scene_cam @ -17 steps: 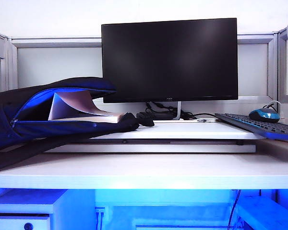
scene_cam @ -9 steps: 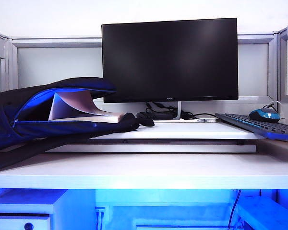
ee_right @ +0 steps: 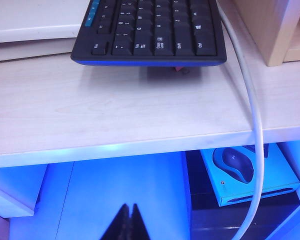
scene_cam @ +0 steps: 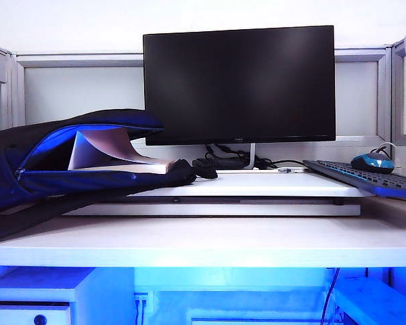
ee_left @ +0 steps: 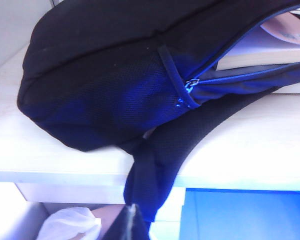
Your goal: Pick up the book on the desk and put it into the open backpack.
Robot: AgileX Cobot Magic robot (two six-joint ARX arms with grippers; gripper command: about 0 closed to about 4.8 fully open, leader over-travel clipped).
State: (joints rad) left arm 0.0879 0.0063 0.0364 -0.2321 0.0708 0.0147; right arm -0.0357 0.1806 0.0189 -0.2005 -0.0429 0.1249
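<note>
The book (scene_cam: pixel 115 154) already sits inside the open backpack (scene_cam: pixel 27 183), at the left of the exterior view. Its pale cover curls up and its white page edges (scene_cam: pixel 139 167) lie flat, with the long side running left to right toward the bag's mouth. The backpack lies on its side on the white surface (scene_cam: pixel 210 240), with its mouth beside the foot of the black monitor (scene_cam: pixel 239 84).

The left fingers (ee_left: pixel 131 227) are closer to the bag. They show at the bottom edge of the left wrist view, below the surface edge, with the backpack and a bit of the book (ee_left: pixel 270 52) in the upper part of that view. They are pressed together and hold nothing.

The right fingers (ee_right: pixel 129 225) are also together and empty. They sit at the bottom of the right wrist view, below the surface edge, near the black keyboard (ee_right: pixel 150 32) and a white cable (ee_right: pixel 250 100), far from the bag.

I think the job looks done.
</note>
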